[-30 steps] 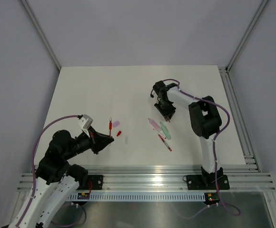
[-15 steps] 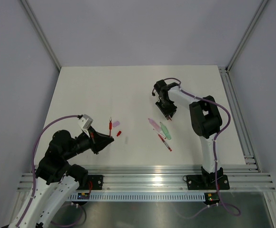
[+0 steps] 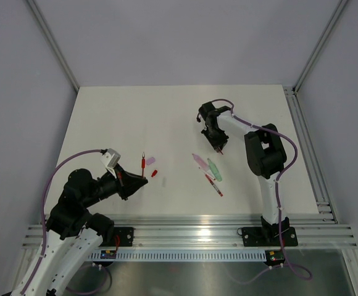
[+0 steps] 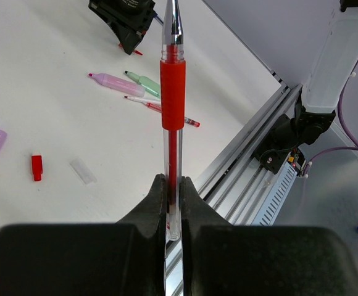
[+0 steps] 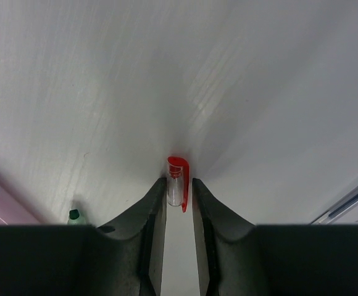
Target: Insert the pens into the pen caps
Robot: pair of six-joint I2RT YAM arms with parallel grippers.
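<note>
The left arm (image 3: 80, 191) is seen folded low at the seven o'clock corner of the table (image 3: 117, 117), with its wrist aimed toward two o'clock. The left claw (image 4: 173, 185) is clamped tight on the clear barrel of a red pen (image 4: 173, 92), which is held tip outward. At one o'clock from that claw a lilac cap (image 3: 150, 161) is found, with a red cap (image 3: 154, 173) just beside it and a clear cap (image 4: 83, 171) near the red one.

Toward the middle, a pink marker (image 3: 199, 161), a green marker (image 3: 215, 169) and a thin red pen (image 3: 214, 184) are laid close together.

The right arm (image 3: 262, 154) is stretched from its base toward eleven o'clock, and the right claw (image 5: 179, 185) is pointed down at the table. Its jaws are drawn narrow around a red-clipped cap (image 5: 176, 182). The cap is not actually pinched yet.
</note>
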